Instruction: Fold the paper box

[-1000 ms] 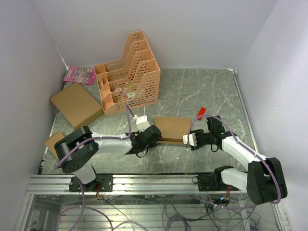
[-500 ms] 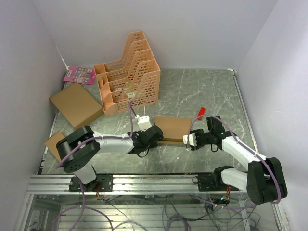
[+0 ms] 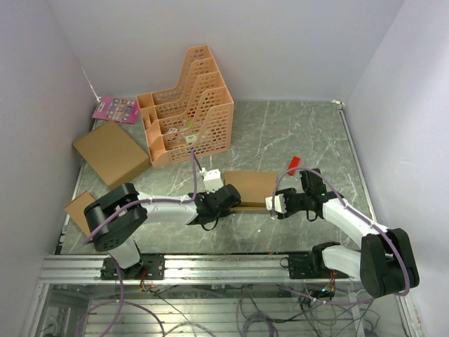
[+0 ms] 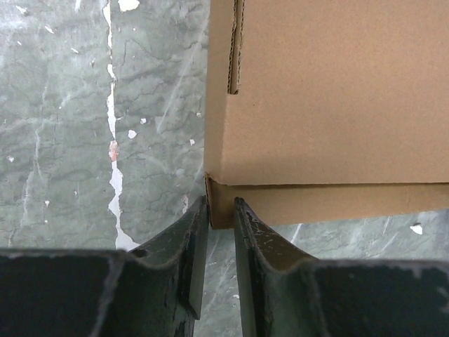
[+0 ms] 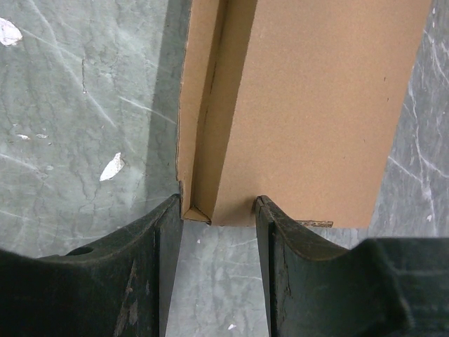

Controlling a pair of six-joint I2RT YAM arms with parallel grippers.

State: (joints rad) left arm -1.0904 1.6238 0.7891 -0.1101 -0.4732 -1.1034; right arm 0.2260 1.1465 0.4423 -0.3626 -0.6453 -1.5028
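The paper box (image 3: 252,187) is brown cardboard and lies folded shallow on the marble table between my two arms. My left gripper (image 3: 230,199) is at its near left corner. In the left wrist view the jaws (image 4: 220,205) are nearly closed and pinch the corner of the box's side wall (image 4: 337,105). My right gripper (image 3: 271,203) is at the box's near right end. In the right wrist view it (image 5: 216,203) is partly closed on the cardboard. Its fingertips straddle the end of the box (image 5: 316,105), where a side wall stands folded up beside the flat panel.
An orange slotted file organizer (image 3: 188,105) stands at the back. A larger flat brown box (image 3: 111,152) and a smaller brown box (image 3: 78,208) lie at the left. A pink card (image 3: 116,109) lies at the back left. A small red item (image 3: 293,164) lies right of the paper box.
My left gripper has slid a little to the right, closer onto the box's corner. My right gripper and the box have barely moved.
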